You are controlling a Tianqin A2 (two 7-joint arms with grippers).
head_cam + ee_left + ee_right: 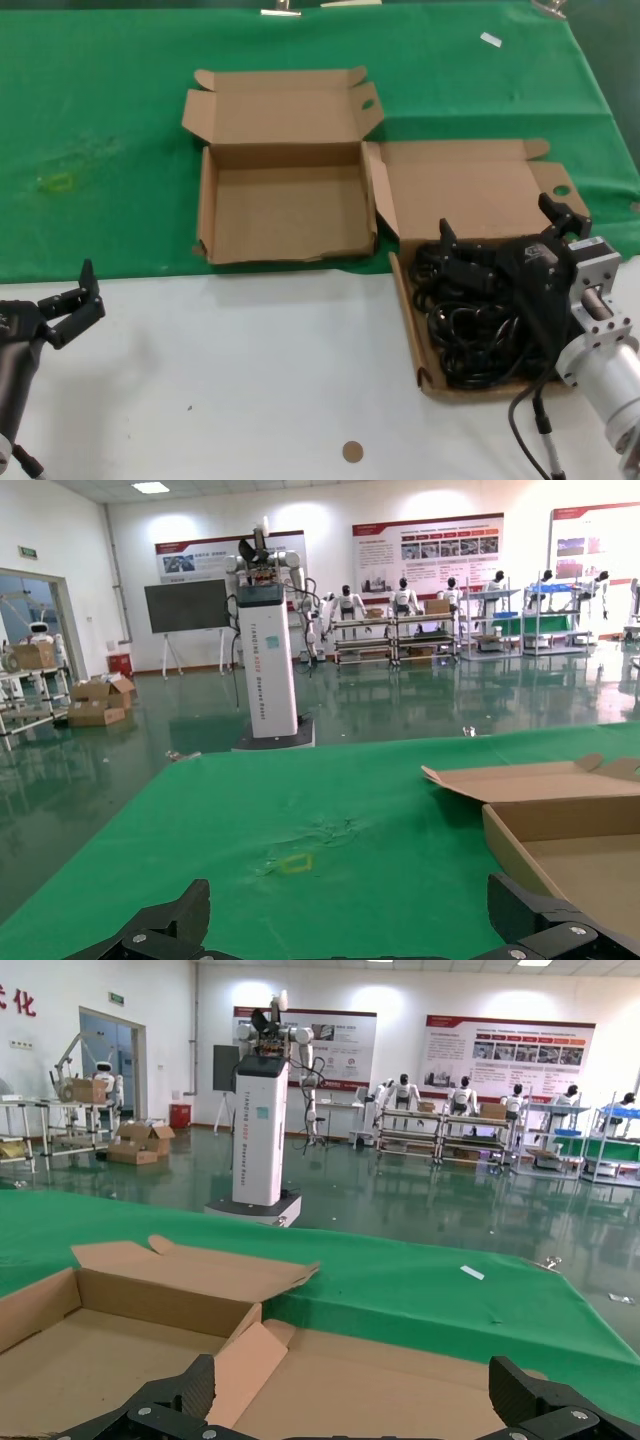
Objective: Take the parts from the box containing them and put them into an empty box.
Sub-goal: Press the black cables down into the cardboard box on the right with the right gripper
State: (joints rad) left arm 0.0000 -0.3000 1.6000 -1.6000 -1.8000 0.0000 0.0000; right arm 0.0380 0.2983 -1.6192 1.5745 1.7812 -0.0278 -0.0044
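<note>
The right gripper is held still over the cords in the full box [470,200], jaws spread for grasping; the left gripper [78,298] is parked open.

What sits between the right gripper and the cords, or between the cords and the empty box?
Nothing visible blocks the right gripper, which is open directly over the cords. Toward the empty box, the full box's left wall and the empty box's right wall stand in between, so the cords must be lifted over both.

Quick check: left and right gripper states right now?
Left gripper: open, empty, parked at the table's near left.
Right gripper: open, empty, over the cords in the right box.
</note>
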